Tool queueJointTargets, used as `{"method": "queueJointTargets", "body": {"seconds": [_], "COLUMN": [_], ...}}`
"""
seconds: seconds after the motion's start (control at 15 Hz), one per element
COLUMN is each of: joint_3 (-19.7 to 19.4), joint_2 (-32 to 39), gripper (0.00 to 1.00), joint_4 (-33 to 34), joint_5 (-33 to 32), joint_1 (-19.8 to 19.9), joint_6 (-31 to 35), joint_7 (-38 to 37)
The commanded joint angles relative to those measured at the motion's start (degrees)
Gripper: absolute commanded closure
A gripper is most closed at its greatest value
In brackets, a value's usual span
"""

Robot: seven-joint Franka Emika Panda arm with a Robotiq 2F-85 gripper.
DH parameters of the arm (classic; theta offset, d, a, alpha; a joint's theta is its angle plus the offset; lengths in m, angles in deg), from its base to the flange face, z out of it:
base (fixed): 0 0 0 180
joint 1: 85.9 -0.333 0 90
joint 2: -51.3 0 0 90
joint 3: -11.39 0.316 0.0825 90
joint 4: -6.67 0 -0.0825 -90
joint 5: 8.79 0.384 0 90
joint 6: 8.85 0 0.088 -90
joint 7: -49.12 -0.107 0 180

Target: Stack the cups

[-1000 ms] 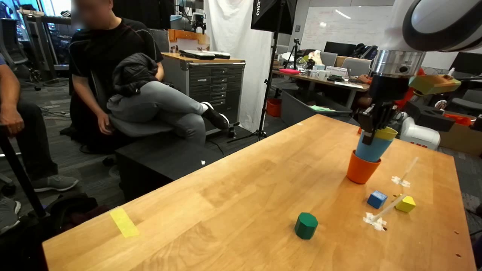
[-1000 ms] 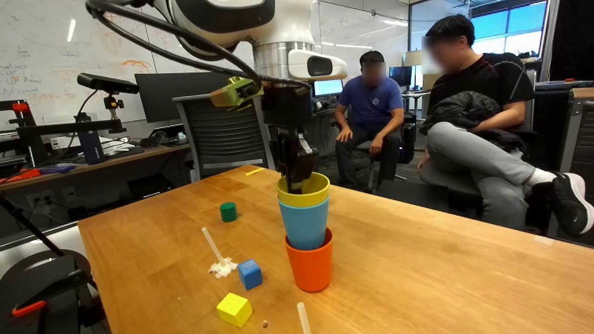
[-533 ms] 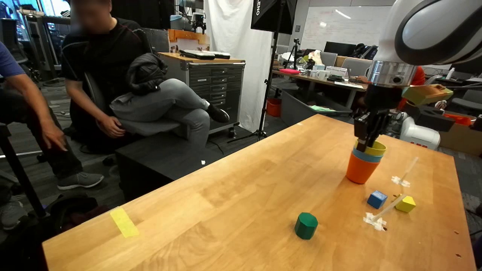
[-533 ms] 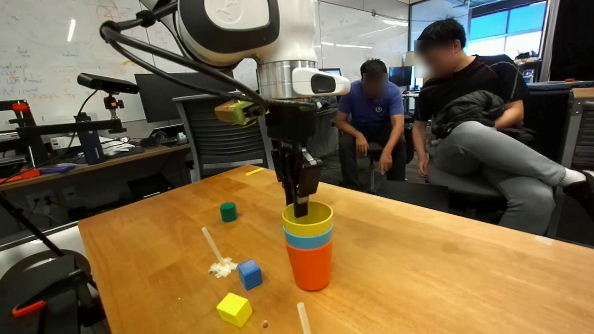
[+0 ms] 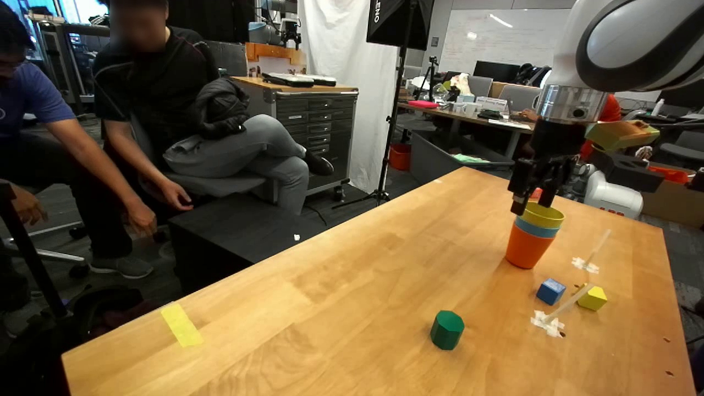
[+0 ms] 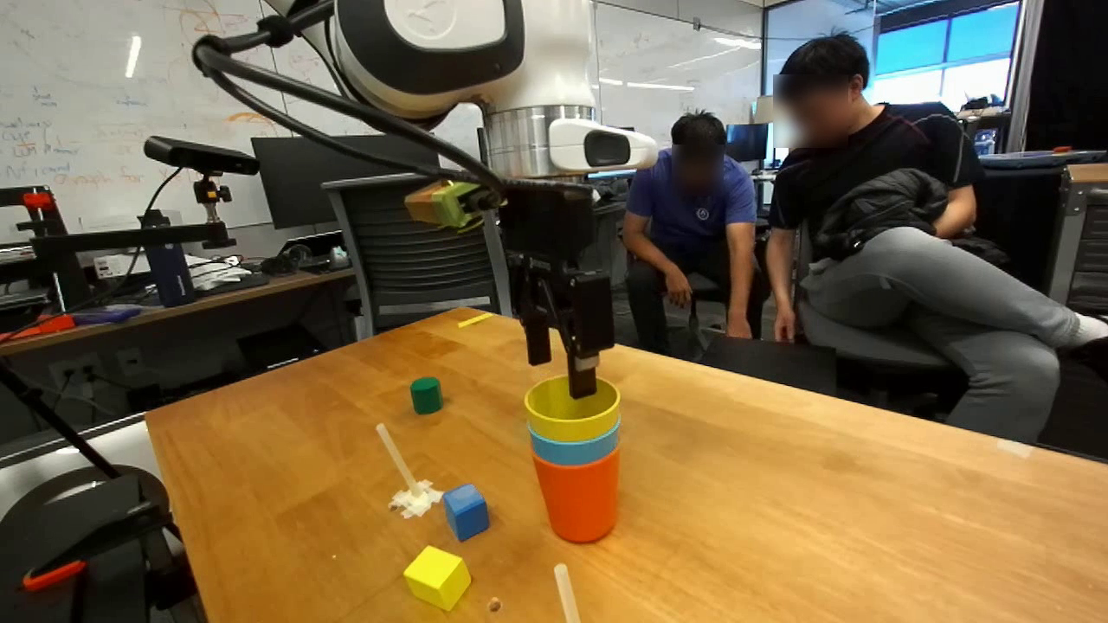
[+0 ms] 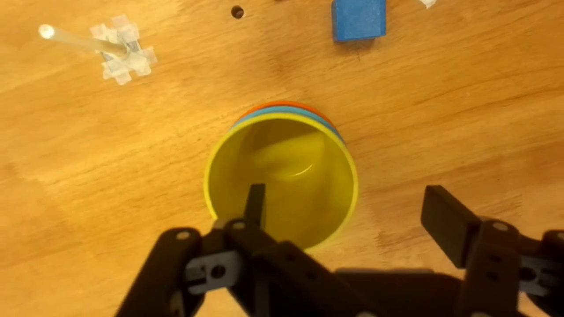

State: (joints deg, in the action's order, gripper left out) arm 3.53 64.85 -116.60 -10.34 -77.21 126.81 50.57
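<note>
A: where's gripper (image 6: pixel 561 375) vs cups (image 5: pixel 531 241)?
B: jaws apart, holding nada; all 3 stacked upright on table (image 6: pixel 779 493), just below + off-ctr: yellow cup (image 6: pixel 571 427) in blue cup (image 6: pixel 576 450) in orange cup (image 6: pixel 578 504); 1 finger (image 7: pixel 254 204) over yellow's mouth, other outside rim
A: nxt?
B: prob done, straight up 1st; sideways cld snag rim; free room past outer finger (image 7: pixel 449 226), blue block (image 7: pixel 359 20) apart from stack

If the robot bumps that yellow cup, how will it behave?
The yellow cup is probably light and stiff, given its thin, evenly round rim. Nested in the blue cup, it likely wouldn't slide off alone; all three might tip, since the orange cup narrows toward its base.
</note>
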Motion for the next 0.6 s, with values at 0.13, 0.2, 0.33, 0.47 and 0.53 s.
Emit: {"method": "queueJointTargets", "body": {"seconds": [0.13, 0.2, 0.33, 0.47, 0.53], "joint_3": [1.3, 1.5, 1.8, 1.7, 1.6], "joint_2": [-8.8, -10.6, -14.6, -18.5, -20.4], "gripper": [0.00, 0.00, 0.00, 0.00, 0.00], "joint_4": [-2.0, -2.4, -3.7, -5.6, -6.9], "joint_5": [3.9, 4.5, 5.7, 6.2, 5.8], "joint_1": [0.4, 0.3, -0.1, -0.9, -1.3], "joint_6": [-1.3, -2.2, -4.0, -6.4, -7.9], "joint_7": [5.9, 7.6, 11.8, 16.2, 18.4]}}
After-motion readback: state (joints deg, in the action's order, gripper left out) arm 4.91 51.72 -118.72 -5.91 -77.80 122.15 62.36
